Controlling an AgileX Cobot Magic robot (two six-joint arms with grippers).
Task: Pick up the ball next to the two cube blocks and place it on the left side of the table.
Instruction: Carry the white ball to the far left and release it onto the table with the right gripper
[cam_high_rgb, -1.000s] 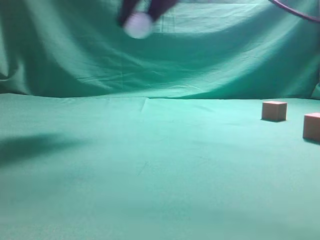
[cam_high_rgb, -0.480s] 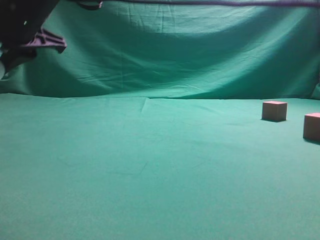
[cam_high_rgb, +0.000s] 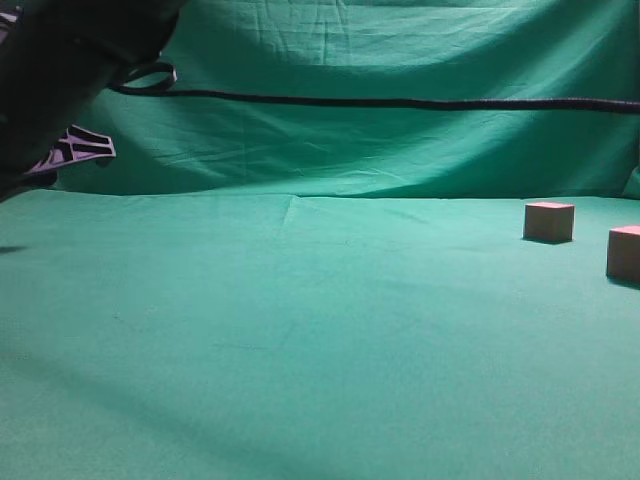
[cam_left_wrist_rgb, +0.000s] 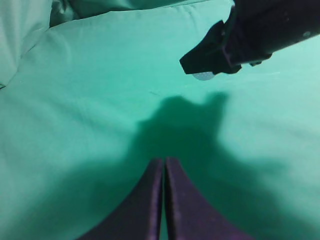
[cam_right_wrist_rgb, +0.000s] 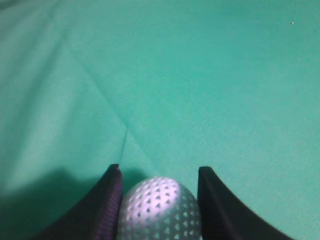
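My right gripper (cam_right_wrist_rgb: 160, 169) is shut on the white dimpled ball (cam_right_wrist_rgb: 160, 210) and holds it just above the green table (cam_right_wrist_rgb: 200, 75). In the left wrist view this gripper (cam_left_wrist_rgb: 210, 62) hangs at the upper right, with a sliver of the ball (cam_left_wrist_rgb: 202, 76) under it and its shadow on the cloth. In the exterior view the right arm (cam_high_rgb: 70, 70) fills the top left corner and the ball is hidden. The two cube blocks (cam_high_rgb: 549, 221) (cam_high_rgb: 624, 252) stand at the far right. My left gripper (cam_left_wrist_rgb: 164, 161) is shut and empty, low over the table.
A black cable (cam_high_rgb: 400, 103) runs across the green backdrop from the right arm to the right edge. A crease in the cloth (cam_right_wrist_rgb: 125, 135) runs just ahead of the ball. The table's back edge meets the draped backdrop (cam_high_rgb: 300, 195).
The right arm with the ball has swung from the top middle to the far left and come lower. The ball has left the exterior view. The cable now hangs lower.
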